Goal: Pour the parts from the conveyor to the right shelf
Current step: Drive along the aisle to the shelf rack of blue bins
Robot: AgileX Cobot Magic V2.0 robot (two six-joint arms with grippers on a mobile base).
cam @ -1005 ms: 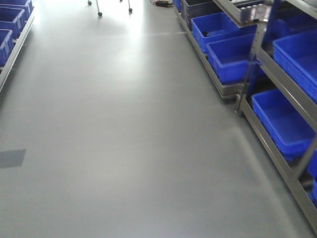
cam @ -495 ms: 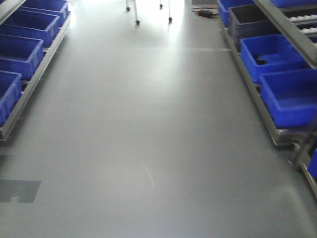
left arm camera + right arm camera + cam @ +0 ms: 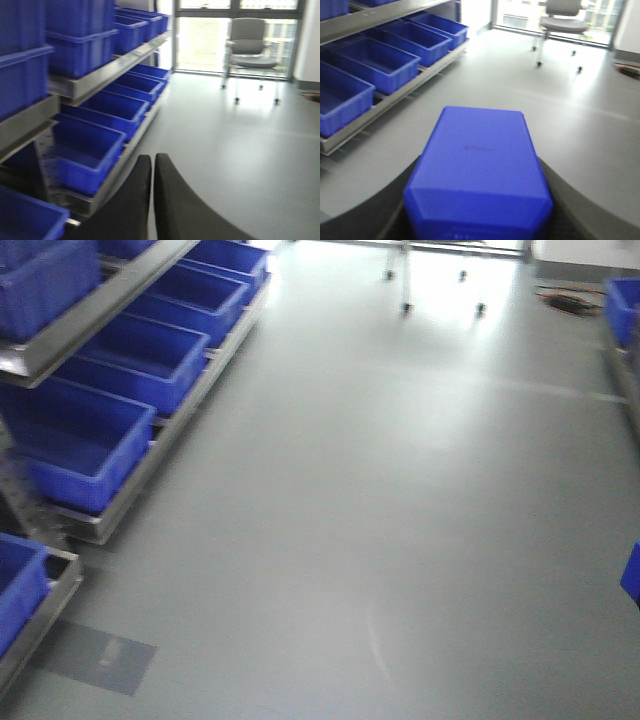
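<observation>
Bright-blue plastic block [image 3: 477,150] sits clamped in the jaws of the right gripper [image 3: 477,197] above the grey floor [image 3: 570,110]; the left gripper [image 3: 152,162], jaws pressed together, hangs near a steel rack [image 3: 100,75] of blue bins [image 3: 85,150].

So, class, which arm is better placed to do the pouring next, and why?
Right, probably. The right gripper is shut on the blue block, ready to tip it; the left gripper is shut and holds nothing.
</observation>
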